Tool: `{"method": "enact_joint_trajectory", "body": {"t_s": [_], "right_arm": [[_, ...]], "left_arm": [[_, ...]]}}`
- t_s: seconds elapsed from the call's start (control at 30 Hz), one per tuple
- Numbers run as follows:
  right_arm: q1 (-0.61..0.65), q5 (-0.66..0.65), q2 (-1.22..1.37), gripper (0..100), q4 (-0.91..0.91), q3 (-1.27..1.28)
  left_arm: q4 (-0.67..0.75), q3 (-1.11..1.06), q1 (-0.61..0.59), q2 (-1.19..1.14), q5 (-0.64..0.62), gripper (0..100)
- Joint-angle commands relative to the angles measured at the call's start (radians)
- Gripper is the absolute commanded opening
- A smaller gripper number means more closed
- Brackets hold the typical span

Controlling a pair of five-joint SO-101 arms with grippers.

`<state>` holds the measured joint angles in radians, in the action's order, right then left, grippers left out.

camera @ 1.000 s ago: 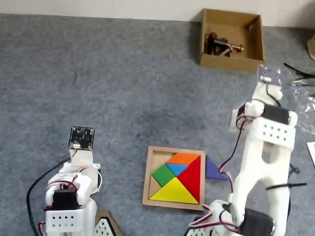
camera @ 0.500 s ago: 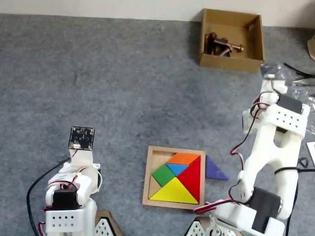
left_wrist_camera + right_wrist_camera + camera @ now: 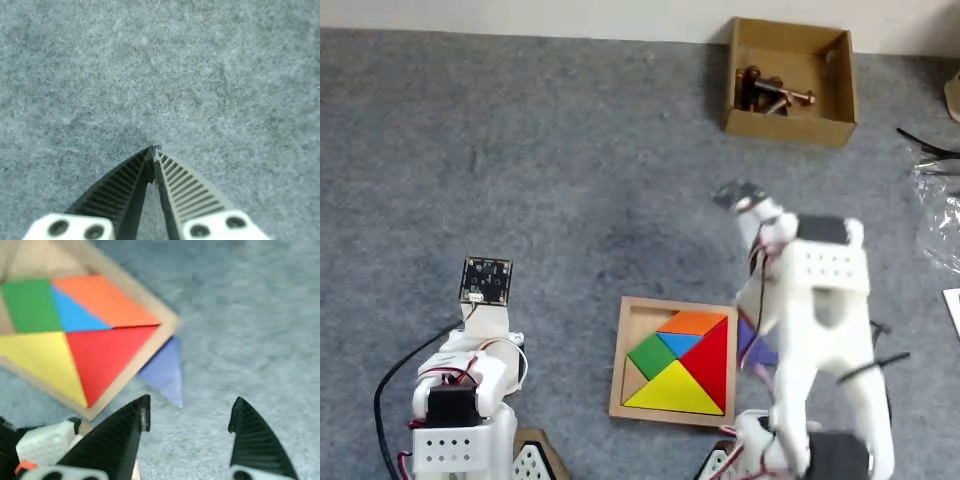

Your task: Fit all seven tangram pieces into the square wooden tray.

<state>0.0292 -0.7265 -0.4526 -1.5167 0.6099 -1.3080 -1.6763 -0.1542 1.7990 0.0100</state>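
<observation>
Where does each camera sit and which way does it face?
High view: fixed above, looking down on wooden tray, purple triangle, left arm, right arm.
Left wrist view: on left arm, facing grey carpet; left gripper shut.
Right wrist view: on right arm, facing tray corner; right gripper open.
Shared: high and right wrist views both show tray and triangle.

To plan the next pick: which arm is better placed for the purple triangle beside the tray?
Right. The right gripper, open, hangs near the purple triangle; the left gripper is shut over bare carpet.
</observation>
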Motion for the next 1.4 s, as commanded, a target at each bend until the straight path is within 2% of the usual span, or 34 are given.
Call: {"method": "enact_joint_trajectory", "body": {"t_s": [0.0, 0.1, 0.3, 0.5, 1.0, 1.37], "right_arm": [[0.022, -0.051, -0.186, 24.5, 0.035, 0.097], [0.019, -0.135, -0.282, 24.5, 0.031, 0.193], [0.018, -0.204, -0.328, 24.7, 0.042, 0.291], [0.021, -0.213, -0.328, 33.6, 0.137, 0.372], [0.019, -0.158, -0.326, 33.7, 0.389, 0.535], [0.018, -0.155, -0.326, 33.7, 0.424, 0.579]], "left_arm": [[-0.005, -0.021, -0.010, -0.002, -0.005, 1], [-0.005, -0.021, -0.010, -0.002, -0.005, 1], [-0.005, -0.021, -0.010, -0.002, -0.005, 1], [-0.005, -0.021, -0.010, -0.002, -0.005, 1], [-0.005, -0.021, -0.010, -0.002, -0.005, 1], [-0.005, -0.021, -0.010, -0.002, -0.005, 1]]}}
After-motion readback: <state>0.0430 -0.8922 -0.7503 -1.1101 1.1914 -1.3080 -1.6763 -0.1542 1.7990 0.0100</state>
